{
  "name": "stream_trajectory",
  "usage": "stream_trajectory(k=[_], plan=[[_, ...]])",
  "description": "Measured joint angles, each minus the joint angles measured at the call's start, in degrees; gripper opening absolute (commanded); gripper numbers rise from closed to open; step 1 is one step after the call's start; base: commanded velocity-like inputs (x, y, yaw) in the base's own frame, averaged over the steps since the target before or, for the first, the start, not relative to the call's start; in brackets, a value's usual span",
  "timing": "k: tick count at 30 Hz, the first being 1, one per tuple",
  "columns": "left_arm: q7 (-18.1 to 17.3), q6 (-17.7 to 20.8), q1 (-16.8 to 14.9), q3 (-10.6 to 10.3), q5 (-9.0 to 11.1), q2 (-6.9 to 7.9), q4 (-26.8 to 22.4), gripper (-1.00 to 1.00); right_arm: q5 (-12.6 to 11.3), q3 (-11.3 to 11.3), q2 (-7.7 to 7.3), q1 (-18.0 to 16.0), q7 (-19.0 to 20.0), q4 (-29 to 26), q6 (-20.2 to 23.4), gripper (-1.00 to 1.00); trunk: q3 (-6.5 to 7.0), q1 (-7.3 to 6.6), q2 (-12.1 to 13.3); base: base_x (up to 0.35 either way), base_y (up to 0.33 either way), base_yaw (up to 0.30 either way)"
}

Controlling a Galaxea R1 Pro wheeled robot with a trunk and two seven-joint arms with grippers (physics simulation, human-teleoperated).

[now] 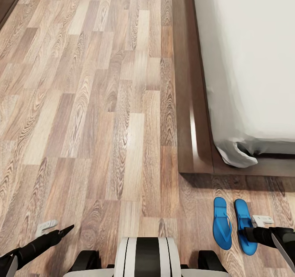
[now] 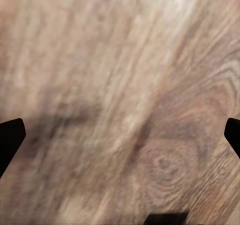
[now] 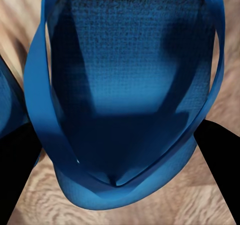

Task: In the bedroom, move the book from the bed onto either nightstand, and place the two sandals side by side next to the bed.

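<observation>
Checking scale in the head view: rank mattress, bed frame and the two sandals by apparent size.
1. Mattress
2. Bed frame
3. Left sandal and right sandal: alike, though the right gripper covers part of the right one.

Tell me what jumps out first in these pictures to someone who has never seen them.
The two bright blue sandals stand out at once, lying side by side on the wood-plank floor just past the corner of the bed. The right end effector hovers at the sandal nearer it, whose sole and straps loom large in the right wrist view. The bed's pale mattress and dark frame take up the upper right of the head view.
</observation>
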Motion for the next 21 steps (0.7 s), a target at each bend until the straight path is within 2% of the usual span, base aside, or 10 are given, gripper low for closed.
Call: stream_trajectory(k=[13,15,21], plan=[[0.0,0.0,0.0,0.0,0.0,0.0,0.0,1.0,0.0,0.0,0.0,0.0,0.0,0.0,0.0,-1.0,0.0,0.0,0.0,0.0,0.0,0.0],[0.0,0.0,0.0,0.0,0.0,0.0,0.0,1.0,0.0,0.0,0.0,0.0,0.0,0.0,0.0,-1.0,-0.44,0.05,0.0,0.0,0.0,0.0],[0.0,0.0,0.0,0.0,0.0,0.0,0.0,1.0,0.0,0.0,0.0,0.0,0.1,0.0,0.0,-1.0,-0.44,0.05,0.0,0.0,0.0,0.0]])
